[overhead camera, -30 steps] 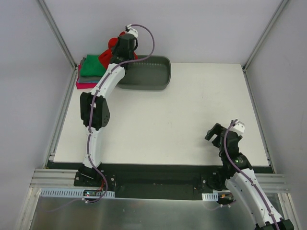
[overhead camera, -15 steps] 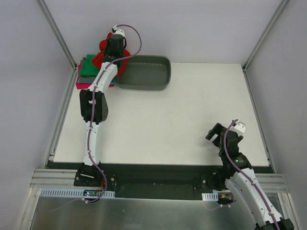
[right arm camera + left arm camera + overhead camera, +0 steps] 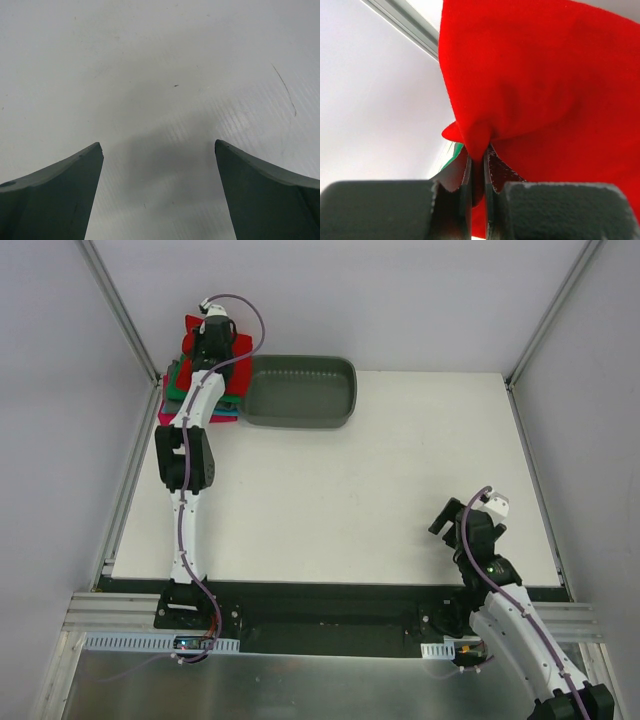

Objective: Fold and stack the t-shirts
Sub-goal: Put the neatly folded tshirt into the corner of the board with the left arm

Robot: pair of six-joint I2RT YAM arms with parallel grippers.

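Note:
The bright red t-shirt [image 3: 545, 75] is pinched at a bunched fold by my left gripper [image 3: 478, 155], which is shut on it. In the top view the left gripper [image 3: 212, 338] holds the red t-shirt [image 3: 239, 347] over the stack of folded t-shirts at the table's far left corner. Green [image 3: 180, 382], teal [image 3: 226, 411] and magenta [image 3: 168, 418] edges of the stack show beneath it. A sliver of green [image 3: 451, 152] also shows below the red cloth. My right gripper [image 3: 447, 517] hangs open over bare table near the front right, with nothing between its fingers [image 3: 60, 185].
A grey oval tub [image 3: 300, 390] stands just right of the stack at the back edge. Metal frame posts [image 3: 120, 310] run along the left and right walls close to the table's sides.
The left arm swung left with the red t-shirt, from over the tub's left end to over the folded stack. The right arm barely shifted.

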